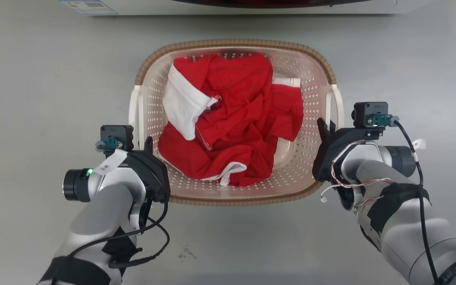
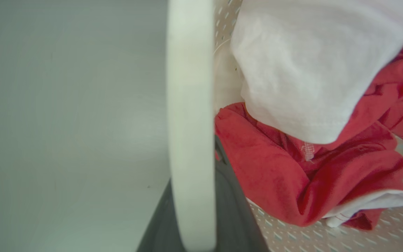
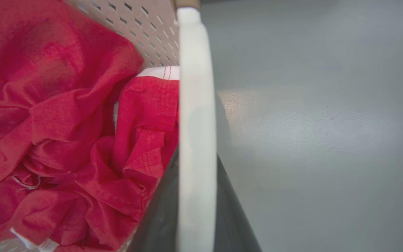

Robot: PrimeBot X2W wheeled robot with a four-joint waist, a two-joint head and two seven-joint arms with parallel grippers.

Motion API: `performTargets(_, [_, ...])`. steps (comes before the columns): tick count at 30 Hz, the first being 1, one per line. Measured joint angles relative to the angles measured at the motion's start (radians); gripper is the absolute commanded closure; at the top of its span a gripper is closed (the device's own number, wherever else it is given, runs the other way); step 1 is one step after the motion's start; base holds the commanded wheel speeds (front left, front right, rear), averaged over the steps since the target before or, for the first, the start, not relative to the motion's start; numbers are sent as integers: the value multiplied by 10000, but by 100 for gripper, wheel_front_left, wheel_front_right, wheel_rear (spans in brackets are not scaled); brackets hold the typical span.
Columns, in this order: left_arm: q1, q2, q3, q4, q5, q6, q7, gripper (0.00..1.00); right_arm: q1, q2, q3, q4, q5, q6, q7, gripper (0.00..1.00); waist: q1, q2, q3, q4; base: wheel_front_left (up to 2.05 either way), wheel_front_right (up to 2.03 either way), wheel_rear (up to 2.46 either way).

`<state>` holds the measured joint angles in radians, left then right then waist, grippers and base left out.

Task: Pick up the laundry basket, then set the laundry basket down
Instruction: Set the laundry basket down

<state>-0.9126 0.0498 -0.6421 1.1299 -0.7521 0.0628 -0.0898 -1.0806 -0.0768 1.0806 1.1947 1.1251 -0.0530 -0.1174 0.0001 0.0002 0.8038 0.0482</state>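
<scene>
1. Nearest the robot, the left pincer (image 1: 147, 144) stands at the basket's left side and the right pincer (image 1: 323, 128) at its right side, both arms reaching forward over the grey floor (image 1: 54, 79)
2. In the left wrist view the left handle (image 2: 191, 105) runs straight up the picture, with the dark of the fingers (image 2: 234, 210) showing on either side of it. The right wrist view shows the right handle (image 3: 196, 105) lying the same way. Each pincer therefore sits about a white loop handle, pinching the loop
3. Just beyond, the laundry basket (image 1: 234, 42) sits upright between the two arms, holding a crumpled red garment (image 1: 236, 118) with a white cloth (image 1: 182, 105) on top of it. It appears to rest on the floor, though from above a slight lift cannot be ruled out
4. Farthest off, the edge of a white appliance (image 1: 251, 8) runs along the top of the head view, apart from the basket's far rim
5. As a judgement, the reach to both handles and the hold on them look finished, while the lift and the setting down both seem left to do
</scene>
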Motion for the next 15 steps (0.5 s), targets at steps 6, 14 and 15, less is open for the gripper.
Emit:
performTargets(6, [-327,27,23,31,71,-4,-140,100,-338,8,25,50,-73,2,-109,100,0,0,285,-35,0,0,0])
performTargets(14, [-534,6,15,199,142,-13,-368,100,-547,29,65,119,-88,21,-249,100,0,-2,669,-54,0,0,0])
performTargets(15, [-572,6,15,224,146,-13,-393,100,-576,33,67,125,-96,40,-251,100,0,-1,708,-53,0,0,0])
